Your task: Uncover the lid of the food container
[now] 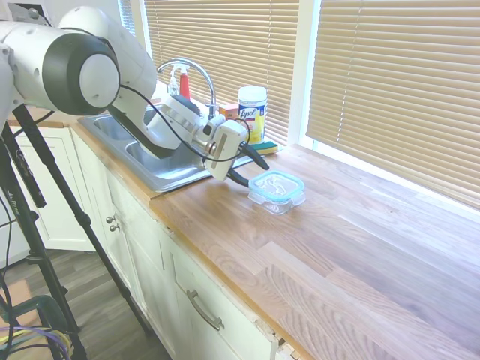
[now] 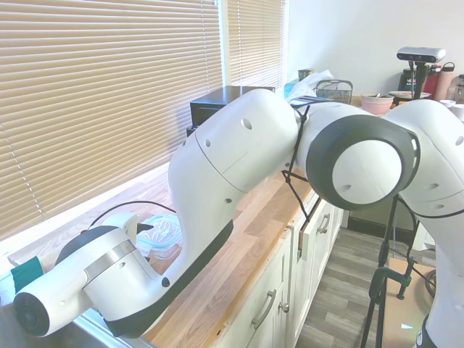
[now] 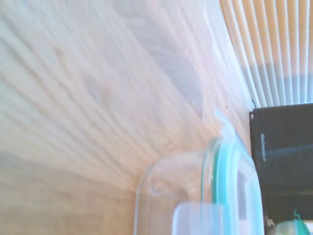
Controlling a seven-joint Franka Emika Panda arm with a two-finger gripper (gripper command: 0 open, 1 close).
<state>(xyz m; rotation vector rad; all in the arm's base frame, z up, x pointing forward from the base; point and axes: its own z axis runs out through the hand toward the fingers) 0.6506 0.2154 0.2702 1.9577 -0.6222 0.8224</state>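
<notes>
At frame centre you have the food container (image 1: pixel 277 195), lid (image 1: pixel 275 183) on, with bare counter (image 1: pixel 360 247) stretching right, while your gripper (image 1: pixel 253 169), fingers spread, sits at its left edge.

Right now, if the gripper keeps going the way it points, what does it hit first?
Likely the food container, at its near end: the gripper points low along the counter toward it, the lid still on. Remaining gap unclear.

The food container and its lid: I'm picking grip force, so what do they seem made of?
The food container looks like clear glass or hard plastic: see-through, glossy walls. The lid seems plastic, clear in the middle with a teal rim, maybe a rubbery seal. Both look smooth.
</notes>
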